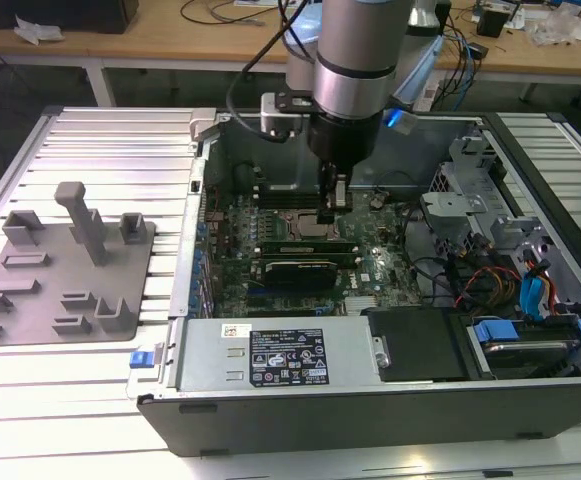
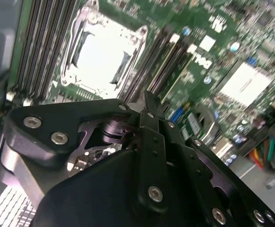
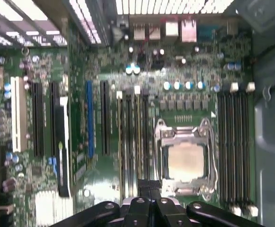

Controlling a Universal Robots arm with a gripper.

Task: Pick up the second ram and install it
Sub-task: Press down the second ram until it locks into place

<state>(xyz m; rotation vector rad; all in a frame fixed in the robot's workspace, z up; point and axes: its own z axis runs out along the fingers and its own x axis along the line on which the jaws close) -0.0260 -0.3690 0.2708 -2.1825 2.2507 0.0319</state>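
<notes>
Fingers (image 3: 143,189) look pressed together over the motherboard (image 3: 104,189), pinching nothing I can make out. Ram (image 3: 144,137) appears to stand on edge in a slot beside the socket (image 3: 184,161), just beyond the fingertips, its long axis running straight away from them, parallel to the neighbouring slots.

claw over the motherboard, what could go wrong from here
1. The claw hangs low between the CPU socket and the memory slots; a sideways drift could strike the socket frame or a slot latch.
2. Loose cables lie toward the exterior view's right and might snag the arm.
</notes>
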